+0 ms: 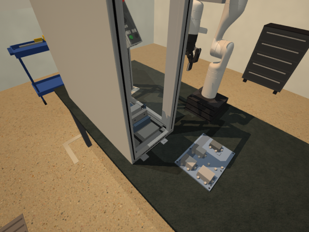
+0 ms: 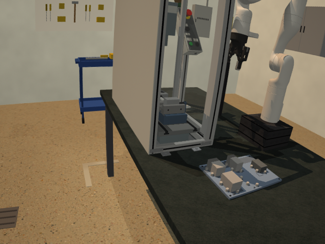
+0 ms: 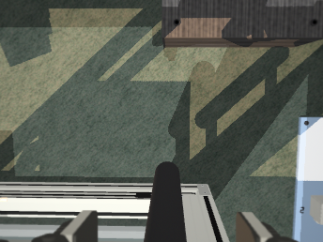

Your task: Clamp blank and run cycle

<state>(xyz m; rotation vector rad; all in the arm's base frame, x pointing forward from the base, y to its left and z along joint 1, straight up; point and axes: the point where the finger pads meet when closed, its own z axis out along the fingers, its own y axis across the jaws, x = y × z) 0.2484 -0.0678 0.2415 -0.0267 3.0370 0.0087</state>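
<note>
The gripper (image 2: 232, 63) (image 3: 167, 227) is open outside the guard, high above the table, with a black bar (image 3: 166, 197) showing between its fingers; contact cannot be told. The dark setting master (image 1: 216, 145) (image 2: 258, 165) and three lighter blanks (image 1: 205, 174) (image 2: 231, 181) stand on the blue plate (image 1: 225, 165) (image 2: 275, 178). The vise (image 1: 141, 124) (image 2: 173, 117) is inside the guard (image 1: 89, 75) (image 2: 135, 73); the bars and work stop cannot be made out. The green button (image 1: 130, 37) (image 2: 190, 44) is on the control column. The door's state and amber lamp cannot be told.
The guard's post (image 2: 219, 68) partly hides the gripper. The robot's dark base (image 1: 206, 105) (image 2: 264, 131) stands behind the plate. A blue cart (image 1: 47, 84) (image 2: 93, 61) is left of the table, and a drawer cabinet (image 1: 276, 57) stands at the back right.
</note>
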